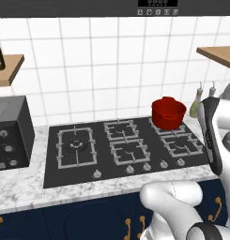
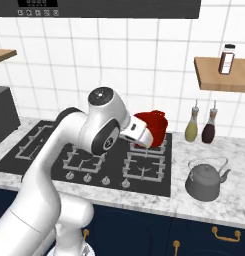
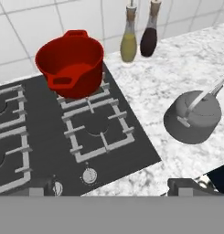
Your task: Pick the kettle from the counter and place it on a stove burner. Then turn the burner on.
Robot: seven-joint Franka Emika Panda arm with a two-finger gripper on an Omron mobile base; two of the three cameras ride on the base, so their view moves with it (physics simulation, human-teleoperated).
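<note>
Sitting on the counter [image 2: 234,150] right of the cooktop [image 3: 45,137], near the front edge, the kettle [image 2: 206,181] is untouched; the hand [image 3: 113,185] hangs above with jaws spread wide, holding nothing. I judge the thin upright handle the main risk: an off-centre close could tip the kettle toward that edge. Two bottles [image 2: 201,125] stand near the back wall, the pot [image 3: 71,63] on a rear grate; the widest burner [image 1: 77,146] lies bare at the far left.

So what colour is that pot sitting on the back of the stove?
Bright red, inside and out. The pot shows best in the hand view.
</note>
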